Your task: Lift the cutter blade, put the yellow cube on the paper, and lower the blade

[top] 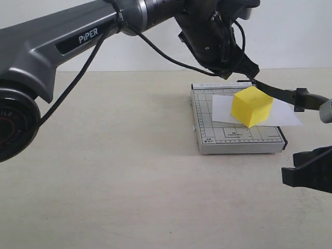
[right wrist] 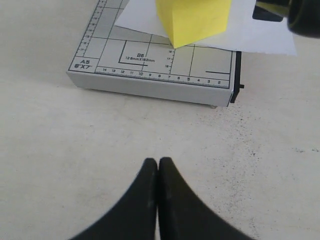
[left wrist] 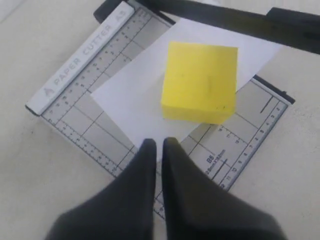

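Nearest, the left arm [top: 78, 41] reads "PiPER". The cube [top: 251, 106] sits on the paper [top: 223, 109] atop the board [top: 207, 132], which is printed "PAPER CUTTER A5". The blade [top: 282, 94] is lifted at the cube's 2 o'clock. The left gripper [left wrist: 156, 144] and right gripper [right wrist: 158, 162] are pinched closed and empty.

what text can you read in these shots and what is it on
"PiPER": left arm.
"PAPER CUTTER A5": white guide strip of the grey board.
"B6", "A5": grid on the board.
"14" down to "2": ruler along board's edge.
Small size figures under "B6" and "A5": too blurred.
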`<state>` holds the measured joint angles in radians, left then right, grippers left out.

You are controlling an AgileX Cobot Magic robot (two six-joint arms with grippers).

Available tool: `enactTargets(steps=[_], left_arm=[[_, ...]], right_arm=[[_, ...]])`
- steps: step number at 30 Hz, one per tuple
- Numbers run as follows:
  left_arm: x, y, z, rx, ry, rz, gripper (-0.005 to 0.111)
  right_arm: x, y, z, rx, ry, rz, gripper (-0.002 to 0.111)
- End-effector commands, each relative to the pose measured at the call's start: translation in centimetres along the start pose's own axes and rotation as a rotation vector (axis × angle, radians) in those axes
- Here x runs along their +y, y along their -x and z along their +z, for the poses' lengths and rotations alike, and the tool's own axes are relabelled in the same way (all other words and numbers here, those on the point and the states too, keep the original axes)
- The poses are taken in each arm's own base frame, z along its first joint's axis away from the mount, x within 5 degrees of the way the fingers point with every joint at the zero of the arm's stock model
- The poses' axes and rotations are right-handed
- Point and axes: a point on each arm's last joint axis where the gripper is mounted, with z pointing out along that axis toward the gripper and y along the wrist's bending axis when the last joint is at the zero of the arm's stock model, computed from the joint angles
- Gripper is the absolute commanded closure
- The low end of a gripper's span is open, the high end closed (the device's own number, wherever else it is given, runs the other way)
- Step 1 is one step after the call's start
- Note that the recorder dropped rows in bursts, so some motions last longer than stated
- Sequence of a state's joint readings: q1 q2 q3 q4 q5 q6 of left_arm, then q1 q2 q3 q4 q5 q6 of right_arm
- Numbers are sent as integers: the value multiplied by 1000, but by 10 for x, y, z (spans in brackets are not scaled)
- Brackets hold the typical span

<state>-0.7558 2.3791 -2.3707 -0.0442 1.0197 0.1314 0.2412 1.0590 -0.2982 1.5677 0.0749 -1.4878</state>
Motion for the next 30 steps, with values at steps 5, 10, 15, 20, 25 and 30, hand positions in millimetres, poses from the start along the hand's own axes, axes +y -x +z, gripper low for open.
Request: enactTargets(steps=[5,10,15,20,25,30], left_arm=[[6,-47,-62,-144,98,90,102],[47,-199,-131,-379,229,-239,102],[71,-246,-208,-695,397,-370,102],[75,-279,-263,-691,595,-391,102],[54,-311,-316,-794,754,-456,102],[38,-348,-301,-766,802,-482,102]], right_arm=[[0,2,0,-6,2,-6,108],[0,2,0,-5,6,1,108],[0,2,0,-5,6,1,108],[0,2,0,-5,6,8,108],[0,2,0,-5,6,8,108],[0,2,0,-5,6,8,108]])
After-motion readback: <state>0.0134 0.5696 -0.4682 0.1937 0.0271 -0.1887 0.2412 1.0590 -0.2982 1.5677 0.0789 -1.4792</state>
